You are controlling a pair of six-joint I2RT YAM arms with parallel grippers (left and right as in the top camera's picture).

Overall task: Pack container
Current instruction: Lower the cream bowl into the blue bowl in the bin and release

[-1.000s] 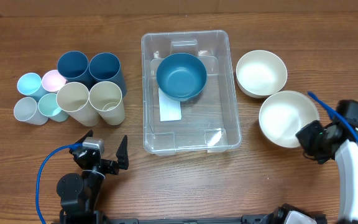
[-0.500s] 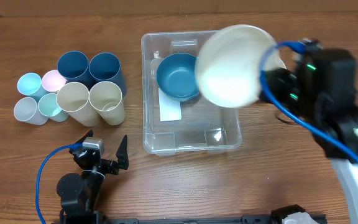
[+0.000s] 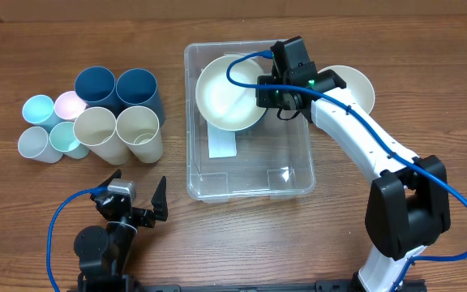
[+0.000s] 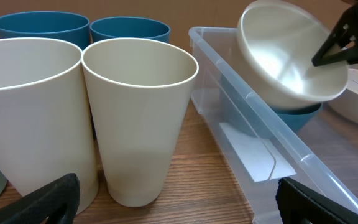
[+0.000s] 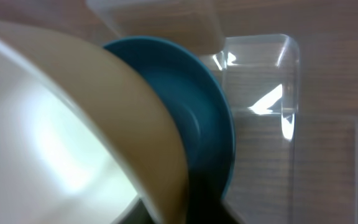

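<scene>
The clear rectangular container [image 3: 292, 172] stands mid-table, with a white label [image 3: 221, 144] on its base. A dark blue bowl [image 5: 204, 124] lies in its far end. My right gripper [image 3: 267, 92] is shut on the rim of a cream bowl [image 3: 229, 93] and holds it tilted over the blue bowl, inside the container. The cream bowl [image 4: 288, 59] also shows in the left wrist view, above the blue bowl [image 4: 297, 115]. My left gripper [image 3: 134, 197] is open and empty near the front left of the table, facing the cups.
A second cream bowl [image 3: 355, 85] sits right of the container. Several cups stand at the left: two dark blue [image 3: 97, 85], two cream [image 3: 139, 128] and small pastel ones [image 3: 35, 109].
My right arm has carried the cream bowl from beside the container's right side up and over into the container's far end, above the blue bowl. The left arm has not moved.
</scene>
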